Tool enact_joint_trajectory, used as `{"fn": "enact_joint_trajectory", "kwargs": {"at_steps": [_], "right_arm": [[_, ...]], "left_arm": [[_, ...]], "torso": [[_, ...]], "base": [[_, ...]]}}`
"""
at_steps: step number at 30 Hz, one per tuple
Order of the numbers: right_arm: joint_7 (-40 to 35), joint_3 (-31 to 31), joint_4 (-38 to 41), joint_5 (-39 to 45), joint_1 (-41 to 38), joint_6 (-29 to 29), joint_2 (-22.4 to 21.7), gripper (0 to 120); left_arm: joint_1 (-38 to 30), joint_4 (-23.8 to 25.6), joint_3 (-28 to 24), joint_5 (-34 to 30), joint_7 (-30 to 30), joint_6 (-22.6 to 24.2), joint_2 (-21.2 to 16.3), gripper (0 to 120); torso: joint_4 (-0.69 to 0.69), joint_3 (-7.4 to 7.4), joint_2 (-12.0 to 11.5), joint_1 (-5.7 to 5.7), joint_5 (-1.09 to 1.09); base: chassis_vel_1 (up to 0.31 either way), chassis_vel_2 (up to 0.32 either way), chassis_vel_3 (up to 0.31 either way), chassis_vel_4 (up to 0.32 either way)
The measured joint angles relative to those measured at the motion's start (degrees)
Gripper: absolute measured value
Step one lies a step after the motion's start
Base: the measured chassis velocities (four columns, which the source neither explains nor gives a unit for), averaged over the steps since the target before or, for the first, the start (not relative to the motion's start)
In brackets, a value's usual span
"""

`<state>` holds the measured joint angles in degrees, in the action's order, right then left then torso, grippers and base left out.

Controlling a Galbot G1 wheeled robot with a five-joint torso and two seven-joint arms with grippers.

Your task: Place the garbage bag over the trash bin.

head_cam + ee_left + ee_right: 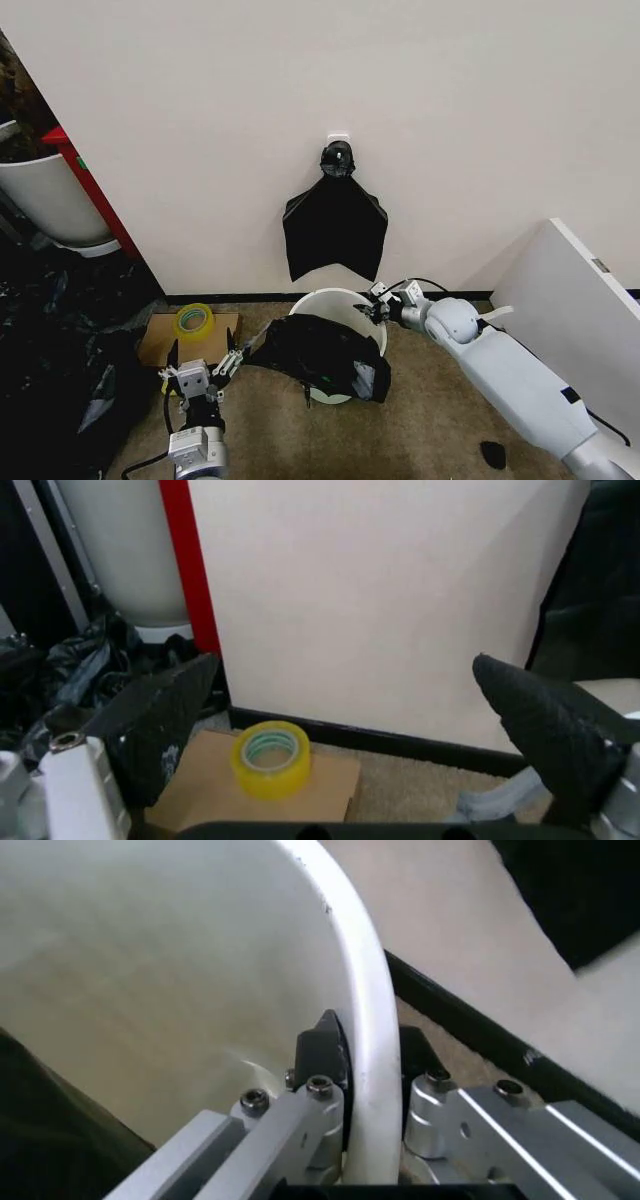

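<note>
Straddling the rolled rim of the trash bin (335, 297) with my right gripper (370, 1065), I have one finger inside the wall and one outside, closed on the plastic at the bin's far right edge, near the wall. The bin stands upright on the carpet against the baseboard, its mouth partly covered: the garbage bag (315, 355) lies slumped over the near side of the rim, spilling toward me and down the front, while the far half of the opening is bare. Inside, I see only pale plastic wall where I look down.

My left gripper (203, 372) sits low and to the left of the bin, its fingers spread apart and holding nothing. The bag's loose left corner reaches out toward it and ends just beside the right fingertip (232, 360), so my left arm is plainly the nearer one to the bag. The bag's long axis runs left to right across the bin's front, from that corner to the crumpled right end.

I judge the far edge not yet lined.
</note>
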<state>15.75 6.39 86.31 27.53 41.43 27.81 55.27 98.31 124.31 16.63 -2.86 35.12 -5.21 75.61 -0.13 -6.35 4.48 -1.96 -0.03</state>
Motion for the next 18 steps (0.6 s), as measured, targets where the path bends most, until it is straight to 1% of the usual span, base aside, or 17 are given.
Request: {"fn": "enact_joint_trajectory", "kwargs": {"at_steps": [1,2,4,5,6,7,8,9,10,11,13,14,15,16,17,18], "right_arm": [[0.0,0.0,0.0,0.0,0.0,0.0,0.0,4],[-3.6,0.2,1.4,2.0,0.8,0.8,-0.6,4],[-19.2,1.9,7.2,11.1,3.8,2.3,-2.3,4],[-26.1,2.9,9.9,15.9,5.2,1.1,-2.9,4],[-26.1,2.9,9.9,15.9,5.2,1.1,-2.9,4],[-32.3,3.5,12.3,20.3,6.9,-0.6,-3.1,3],[-40.3,3.3,15.7,26.0,9.5,-2.5,-3.2,1],[-40.3,3.3,15.7,26.0,9.5,-2.5,-3.2,1],[-47.2,2.3,19.2,31.3,12.7,-5.0,-3.2,1],[-51.9,1.0,22.3,34.9,15.6,-8.1,-3.1,1],[-56.9,-1.3,25.7,38.2,19.3,-13.5,-2.2,1],[-56.9,-1.3,25.7,38.2,19.3,-13.5,-2.2,1],[-59.5,-2.9,27.6,39.3,21.6,-16.8,-1.1,1],[-59.9,-3.2,27.8,39.4,22.0,-17.3,-0.9,1],[-61.1,-4.0,28.7,39.7,23.2,-19.1,-0.2,1],[-61.1,-4.0,28.7,39.7,23.2,-19.1,-0.2,1]], "left_arm": [[0.0,0.0,0.0,0.0,0.0,0.0,0.0,100],[0.0,0.3,0.0,-0.1,0.1,0.1,-0.1,100],[0.1,1.0,-0.1,-0.1,0.1,0.3,-0.4,100],[0.2,1.1,-0.1,-0.1,0.1,0.3,-0.4,100],[0.2,1.1,-0.1,-0.1,0.1,0.3,-0.4,100],[0.2,1.1,-0.2,-0.1,0.1,0.3,-0.4,100],[0.2,1.2,-0.2,0.0,0.1,0.3,-0.4,100],[0.2,1.2,-0.2,0.0,0.1,0.3,-0.4,100],[0.2,1.2,-0.3,0.1,0.3,0.2,-0.3,100],[0.2,1.3,-0.5,0.1,0.3,0.2,-0.2,100],[0.2,1.6,-0.6,0.3,0.4,0.1,-0.2,100],[0.2,1.6,-0.6,0.3,0.4,0.1,-0.2,100],[0.2,1.7,-0.7,0.4,0.4,0.1,-0.1,100],[0.2,1.7,-0.7,0.4,0.4,0.1,-0.1,100],[0.2,1.8,-0.8,0.5,0.4,0.1,-0.1,100],[0.2,1.8,-0.8,0.5,0.4,0.1,-0.1,100]], "torso": [[0.0,0.0,0.0,0.0,0.0],[0.0,0.0,0.0,0.0,0.01],[-0.03,0.0,0.0,0.0,0.0],[-0.03,0.0,0.0,0.0,-0.03],[-0.03,0.0,0.0,0.0,-0.03],[-0.03,0.0,0.0,0.0,-0.03],[0.0,0.0,0.0,0.0,0.01],[0.0,0.0,0.0,0.0,0.01],[-0.01,0.0,0.0,0.0,0.02],[-0.02,0.0,0.0,0.0,-0.02],[-0.03,0.0,0.0,0.0,-0.02],[-0.03,0.0,0.0,0.0,-0.02],[-0.04,0.0,0.0,0.0,-0.01],[-0.04,0.0,0.0,0.0,-0.01],[-0.02,0.0,0.0,0.0,-0.01],[-0.02,0.0,0.0,0.0,-0.01]], "base": [[0.0,0.0,0.0,0.0],[0.0,0.0,0.0,0.0],[0.0,0.0,0.0,0.0],[0.0,0.0,0.0,0.0],[0.0,0.0,0.0,0.0],[0.0,0.0,0.0,0.0],[0.0,0.0,0.0,0.0],[0.0,0.0,0.0,0.0],[0.0,0.0,0.0,0.0],[0.0,0.0,0.0,0.0],[0.0,0.0,0.0,0.0],[0.0,0.0,0.0,0.0],[0.0,0.0,0.0,0.0],[0.0,0.0,0.0,0.0],[0.0,0.0,0.0,0.0],[0.0,0.0,0.0,0.0]]}}
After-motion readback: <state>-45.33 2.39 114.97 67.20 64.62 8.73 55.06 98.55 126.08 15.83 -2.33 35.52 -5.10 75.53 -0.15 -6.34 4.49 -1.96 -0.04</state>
